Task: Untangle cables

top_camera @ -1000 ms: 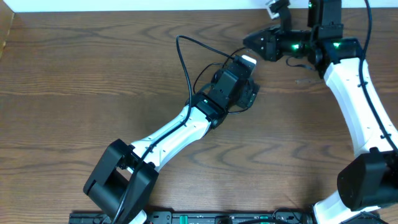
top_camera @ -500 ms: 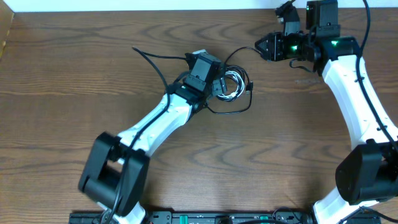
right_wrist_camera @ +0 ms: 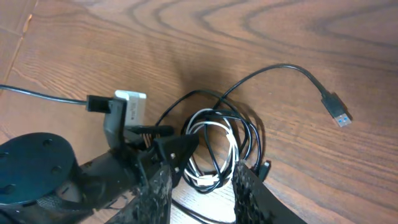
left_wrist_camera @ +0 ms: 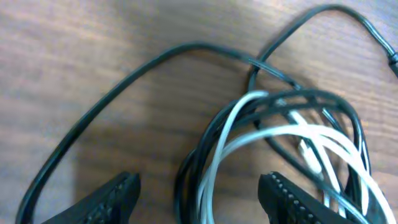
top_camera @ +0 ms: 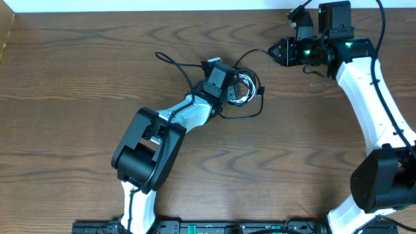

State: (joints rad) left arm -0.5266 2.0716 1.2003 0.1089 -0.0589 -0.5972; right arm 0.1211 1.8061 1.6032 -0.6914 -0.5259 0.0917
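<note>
The black cable (top_camera: 252, 116) and the white cable (top_camera: 243, 97) lie tangled in one small coil on the wooden table (top_camera: 78, 97). My left gripper (top_camera: 227, 90) sits at the coil's left edge. In the left wrist view it is open (left_wrist_camera: 199, 196), with black (left_wrist_camera: 186, 50) and white (left_wrist_camera: 273, 134) strands running between its fingers. My right gripper (top_camera: 274, 51) hovers to the upper right of the coil, open and empty. The right wrist view shows its fingers (right_wrist_camera: 202, 186) framing the white loops (right_wrist_camera: 211, 134) and the black cable (right_wrist_camera: 255, 78), whose blue-tipped plug (right_wrist_camera: 336, 109) lies free.
A thicker black wire (top_camera: 172, 64) from the left arm loops over the table to the left of the coil. The table's far edge meets a white wall (top_camera: 130, 5) just behind the right arm.
My left gripper, which covered the coil a second ago, has drawn back left, so the coil now shows. It then edged right again. The right gripper shifted slightly right.
</note>
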